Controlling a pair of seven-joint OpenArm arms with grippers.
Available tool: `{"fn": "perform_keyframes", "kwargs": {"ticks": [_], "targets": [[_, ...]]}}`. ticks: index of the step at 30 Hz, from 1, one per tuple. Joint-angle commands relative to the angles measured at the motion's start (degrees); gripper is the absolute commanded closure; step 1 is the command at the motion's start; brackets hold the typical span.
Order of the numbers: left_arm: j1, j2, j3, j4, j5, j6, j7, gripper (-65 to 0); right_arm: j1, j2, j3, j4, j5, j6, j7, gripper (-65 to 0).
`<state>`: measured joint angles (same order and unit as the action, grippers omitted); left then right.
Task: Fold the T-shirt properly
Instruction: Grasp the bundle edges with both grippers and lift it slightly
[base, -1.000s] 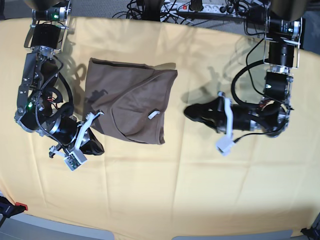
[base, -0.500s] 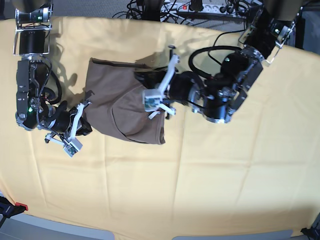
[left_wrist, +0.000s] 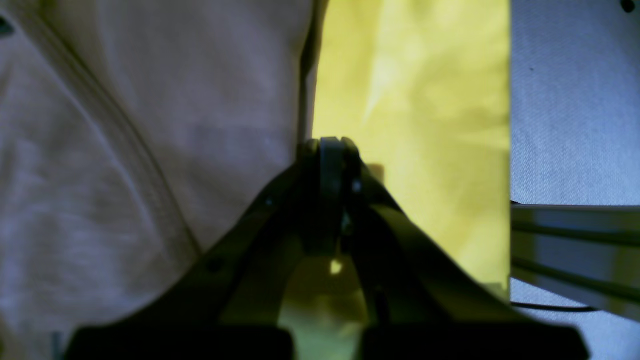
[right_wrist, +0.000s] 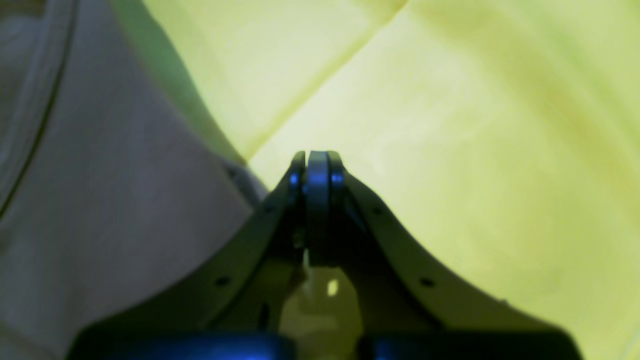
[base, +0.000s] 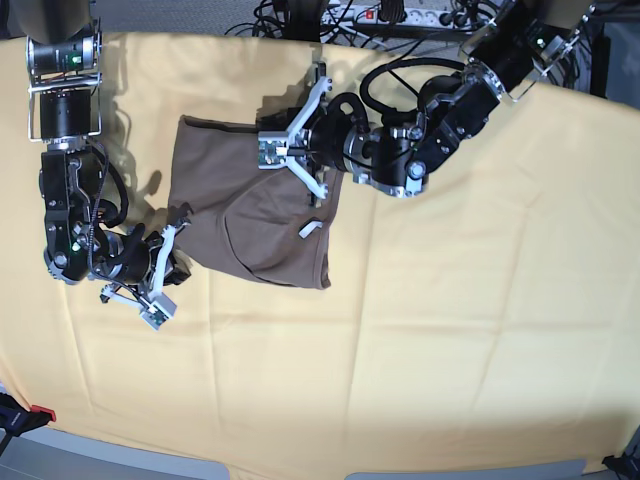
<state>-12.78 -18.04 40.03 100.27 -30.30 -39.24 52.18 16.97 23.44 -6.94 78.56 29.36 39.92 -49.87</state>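
Observation:
The taupe-brown T-shirt (base: 235, 200) lies folded on the yellow cloth, its light tag (base: 308, 229) facing up. My left gripper (base: 292, 130) reaches in from the right and lies over the shirt's far edge. In the left wrist view it (left_wrist: 330, 145) is shut, tips right at the edge of the shirt (left_wrist: 150, 125); I see no fabric between the jaws. My right gripper (base: 181, 262) sits at the shirt's near-left edge. In the right wrist view it (right_wrist: 316, 159) is shut, beside the edge of the shirt (right_wrist: 100, 175).
The large yellow cloth (base: 450, 330) covers the table. Cables and a power strip (base: 400, 12) lie beyond the far edge. The left wrist view shows the table's far edge, grey floor and a metal rail (left_wrist: 575, 225). A red-black clamp (base: 30, 412) sits at the near-left corner.
My left arm has swung from the right side of the table across to the shirt's far edge. My right gripper has moved down by the shirt's near-left edge. The shirt looks unchanged.

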Motion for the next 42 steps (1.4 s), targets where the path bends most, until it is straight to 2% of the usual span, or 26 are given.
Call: {"fn": "perform_keyframes", "kwargs": {"ticks": [1, 7, 9, 13, 18, 24, 28, 31, 33, 35, 37, 39, 41, 42], "targets": [[0.1, 0.8, -0.3, 0.9, 0.3, 0.1, -1.9, 0.0, 1.8, 0.7, -0.5, -0.2, 0.5, 0.1, 1.2, 0.0], [1.6, 2.7, -0.3, 0.7, 3.8, 0.6, -3.3, 0.0, 2.1, 1.0, -2.1, -1.9, 0.4, 0.1, 0.5, 0.0], [1.6, 2.9, -0.3, 0.2, 6.7, 1.8, -4.5, 0.0, 1.5, 1.4, -2.1, -1.9, 0.9, 0.1, -0.8, 0.0], [1.5, 2.8, -0.3, -3.1, 12.2, 3.3, -8.6, 0.0, -0.9, 2.8, -2.1, -1.8, 6.8, 0.1, -5.3, 0.0], [-1.6, 2.8, -0.3, -9.9, 13.9, 3.3, -10.2, 0.0, -4.0, 4.5, -2.1, 0.4, 8.8, 0.1, -5.9, 0.0], [-6.4, 2.8, -0.3, -13.6, 14.2, 4.3, -10.1, 0.0, -11.2, 7.6, -2.0, 8.3, 11.6, 0.1, -6.0, 0.0], [-8.3, 2.8, -0.3, -14.6, 16.8, 5.0, -10.3, 0.0, -16.6, 9.5, -1.9, 13.4, 15.9, 0.1, -6.8, 0.0], [-9.4, 2.8, -0.3, -14.6, 19.3, 5.0, -13.5, 0.0, -21.0, 10.3, -1.4, 16.5, 18.5, 0.1, -7.0, 0.0], [-9.8, 2.8, -0.3, -15.4, 21.6, 5.0, -16.5, 0.0, -24.4, 10.0, -0.2, 18.5, 18.9, -0.3, -7.0, 0.0], [-10.6, 2.8, -0.3, -17.8, 23.0, 5.0, -20.2, 0.0, -27.7, 8.9, 2.0, 20.5, 18.6, -2.1, -7.0, 0.0], [-11.6, 2.8, -0.3, -21.2, 24.4, 4.8, -24.5, 0.0, -30.9, 6.8, 5.4, 22.4, 18.7, -3.1, -7.0, 0.0], [-13.3, 2.8, -0.3, -24.8, 24.5, 3.1, -28.3, 0.0, -34.0, 3.9, 9.6, 24.2, 18.7, -3.1, -7.0, 0.0], [-14.8, 2.8, -0.3, -26.5, 23.8, -0.2, -27.8, 0.0, -36.5, 0.7, 13.5, 26.1, 18.6, -2.5, -6.9, 0.0], [-15.3, 2.6, -0.3, -26.4, 22.3, -0.8, -25.8, 0.0, -37.4, -0.7, 15.4, 26.9, 18.6, -1.9, -6.7, 0.0]]}}
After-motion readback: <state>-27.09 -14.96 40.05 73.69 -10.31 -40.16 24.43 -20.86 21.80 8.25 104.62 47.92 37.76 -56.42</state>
